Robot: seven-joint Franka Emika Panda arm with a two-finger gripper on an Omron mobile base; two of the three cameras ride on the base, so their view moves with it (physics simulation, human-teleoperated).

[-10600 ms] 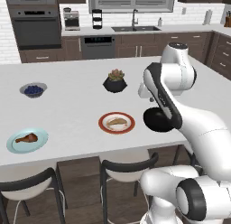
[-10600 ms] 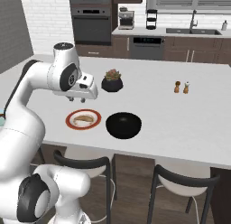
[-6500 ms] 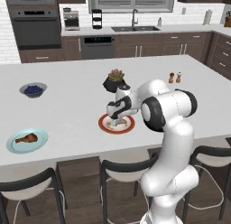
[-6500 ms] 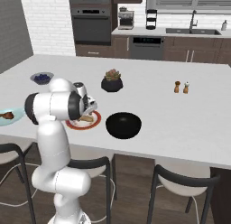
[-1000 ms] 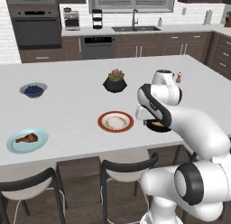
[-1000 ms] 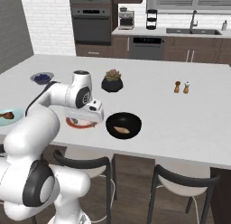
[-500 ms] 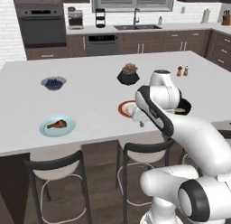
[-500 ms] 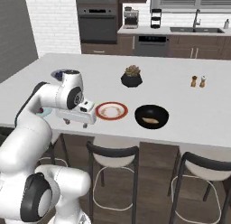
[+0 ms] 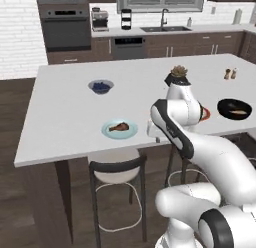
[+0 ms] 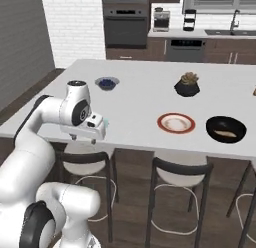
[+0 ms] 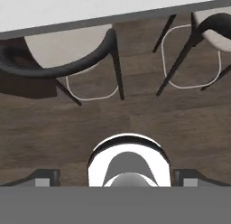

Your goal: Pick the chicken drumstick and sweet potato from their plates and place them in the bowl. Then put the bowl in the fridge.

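Shifted since the earlier frames: both base views, the base having driven left along the white surface (image 9: pixel 70 117).

- Chicken drumstick (image 9: pixel 119 126) lying on blue plate (image 9: pixel 120 130).
- Sweet potato (image 9: pixel 240 111) resting in black bowl (image 9: pixel 234 108).
- Red-rimmed plate (image 10: pixel 176 123) sitting bare.
- Blueberry bowl (image 9: pixel 101 86), plant pot (image 10: pixel 187 85) standing farther back.
- End effector (image 10: pixel 83 137) hanging spread wide, empty, over the surface's near edge above stools (image 11: pixel 63 56), wooden floor (image 11: pixel 135 110).

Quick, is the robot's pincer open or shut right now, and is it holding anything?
Pincer: open and empty, its two tips far apart over the floor by the stools.
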